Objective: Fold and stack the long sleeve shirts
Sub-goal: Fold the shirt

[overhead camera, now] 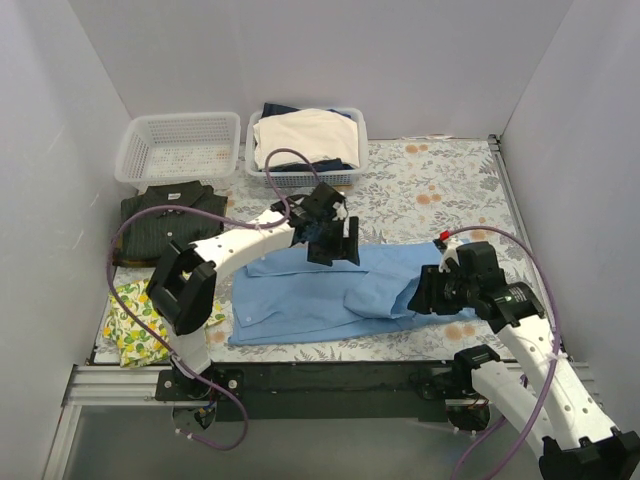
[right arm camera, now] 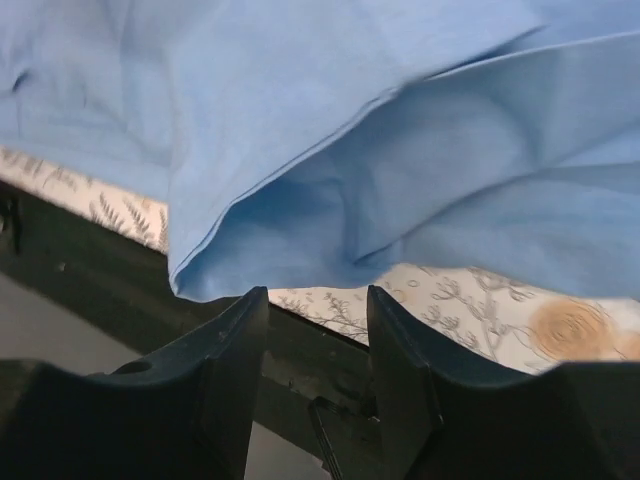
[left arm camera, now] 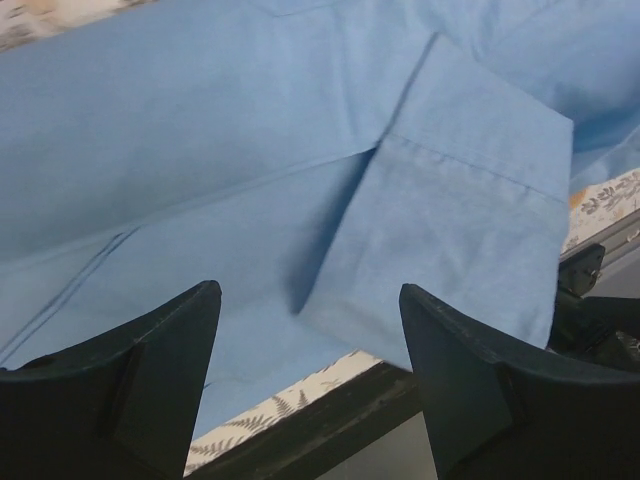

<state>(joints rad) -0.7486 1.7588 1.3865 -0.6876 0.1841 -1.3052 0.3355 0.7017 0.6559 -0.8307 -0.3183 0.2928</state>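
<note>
Light blue shirt (overhead camera: 320, 290) lies spread flat near the front edge of the floral table cover (overhead camera: 450, 190), collar end toward the left arm. One sleeve (left arm camera: 450, 190) is folded in across the body, its cuff squared off near the front hem. It looks mid-fold: body not yet doubled over. Left gripper (left arm camera: 310, 300) hovers low over the shirt's middle, fingers spread wide, nothing between them. It is likely placed there to pick up or press the folded sleeve for the next fold. Right gripper (right arm camera: 317, 305) hovers over the shirt's right-hand part, jaws part-way apart and empty. A loose blue fold bulges just ahead of its fingertips, close but not pinched. It is still opening, having just let go of the cloth. Dark pinstriped shirt (overhead camera: 165, 222) is already folded, set at the left of the table just in front of an empty white basket (overhead camera: 128, 160), well apart from the blue one. I take it as the base of the stack, so the blue shirt would go on top once folded. Second basket (overhead camera: 360, 140) beside the first holds a cream garment (overhead camera: 300, 132). Lemon-print cloth (overhead camera: 150, 315) lies at the front left corner. Risk: the folded-in sleeve could slide open when the body is lifted.
</note>
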